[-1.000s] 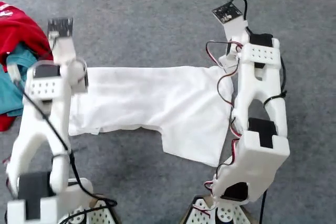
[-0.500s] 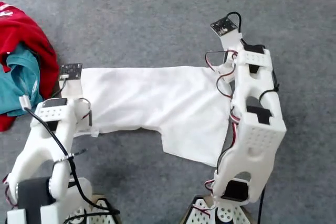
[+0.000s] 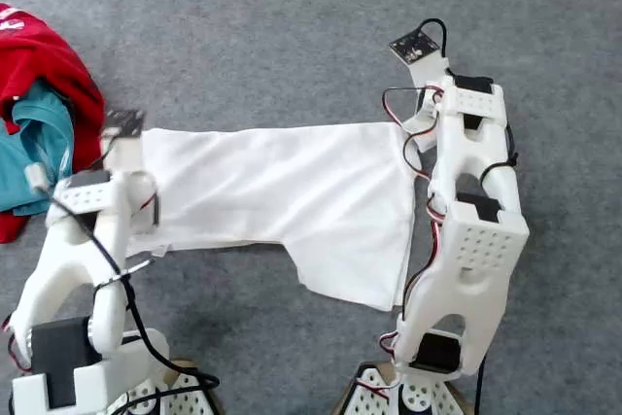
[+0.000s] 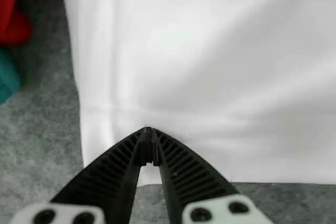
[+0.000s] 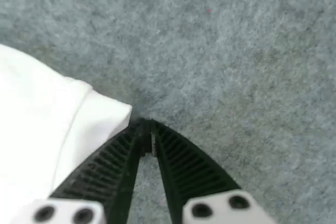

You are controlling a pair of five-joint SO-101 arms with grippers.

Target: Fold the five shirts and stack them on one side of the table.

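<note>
A white shirt (image 3: 282, 191) lies spread flat across the middle of the grey table. The left arm (image 3: 92, 196) stands over the shirt's left edge. My left gripper (image 4: 147, 131) is shut, its tips down on the white shirt (image 4: 210, 66) near the near left corner; no cloth shows between them. The right arm (image 3: 471, 182) stands along the shirt's right edge. My right gripper (image 5: 146, 124) is shut on bare table, right beside the shirt's far right corner (image 5: 100, 114). A red shirt (image 3: 49, 65) and a teal shirt (image 3: 39, 143) lie bunched at the left edge.
The grey felt table (image 3: 292, 46) is bare beyond the white shirt and to the right of the right arm. The red shirt (image 4: 10, 3) and teal shirt (image 4: 6, 80) lie close to the left gripper. Both arm bases stand at the near edge.
The left arm drew back from the far left to the shirt's left edge. The right arm pulled in slightly. The white shirt now lies smoother, its left edge a little further left.
</note>
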